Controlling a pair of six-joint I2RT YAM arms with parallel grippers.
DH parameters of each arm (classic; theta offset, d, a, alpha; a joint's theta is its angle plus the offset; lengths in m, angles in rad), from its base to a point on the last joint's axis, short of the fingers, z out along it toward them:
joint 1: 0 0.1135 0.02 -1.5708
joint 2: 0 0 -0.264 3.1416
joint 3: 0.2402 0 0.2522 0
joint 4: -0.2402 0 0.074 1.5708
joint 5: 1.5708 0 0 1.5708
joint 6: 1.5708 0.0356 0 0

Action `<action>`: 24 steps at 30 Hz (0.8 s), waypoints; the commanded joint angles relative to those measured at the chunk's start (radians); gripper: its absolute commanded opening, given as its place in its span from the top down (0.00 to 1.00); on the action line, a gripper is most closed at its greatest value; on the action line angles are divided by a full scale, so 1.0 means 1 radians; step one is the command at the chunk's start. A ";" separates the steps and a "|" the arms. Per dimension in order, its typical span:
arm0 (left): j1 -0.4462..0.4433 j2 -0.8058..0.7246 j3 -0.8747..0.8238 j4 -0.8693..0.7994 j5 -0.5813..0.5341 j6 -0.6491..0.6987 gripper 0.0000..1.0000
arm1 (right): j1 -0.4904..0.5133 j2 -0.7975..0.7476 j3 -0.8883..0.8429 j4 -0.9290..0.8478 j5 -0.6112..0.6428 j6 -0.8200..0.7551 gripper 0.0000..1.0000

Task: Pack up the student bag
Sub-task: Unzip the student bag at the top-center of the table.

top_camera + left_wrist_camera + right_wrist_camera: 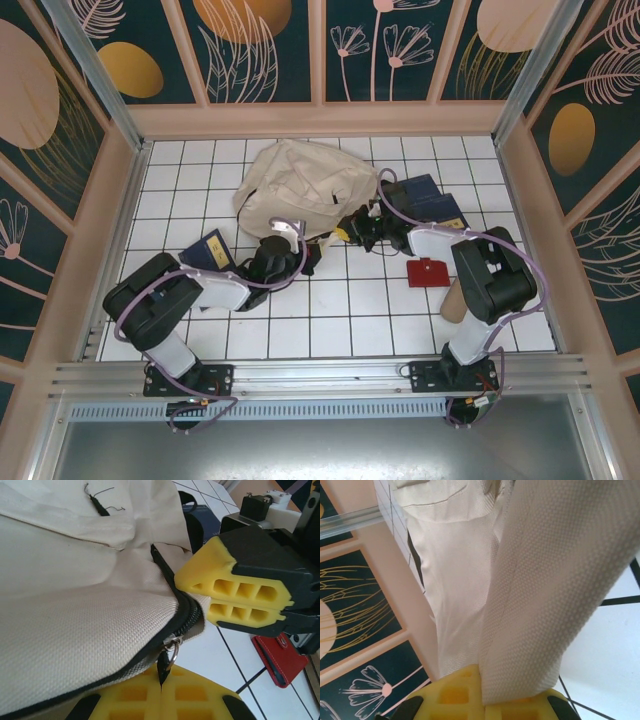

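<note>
The beige student bag lies at the back middle of the tiled table. In the left wrist view its canvas spreads across the frame, with a dark zipper along the edge. My left gripper is shut on the black zipper pull under its metal ring. My right gripper sits just right of the zipper's end, clamped on a beige tab of the bag. In the right wrist view that fabric tab rises from the closed pads of my right gripper. From above, both grippers meet at the bag's near edge.
A navy book lies behind the left arm. Two more navy books lie right of the bag. A red wallet rests by the right arm, and its corner is seen from the left wrist. A tan object sits under the right arm.
</note>
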 commanded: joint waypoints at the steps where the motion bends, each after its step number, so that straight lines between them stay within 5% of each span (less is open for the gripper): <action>1: 0.006 -0.065 -0.031 -0.061 -0.009 0.024 1.00 | -0.017 -0.013 0.035 -0.091 0.082 -0.090 1.00; 24: 0.132 -0.229 0.042 -0.495 -0.018 0.120 1.00 | -0.240 0.022 0.089 -0.192 0.245 -0.463 0.98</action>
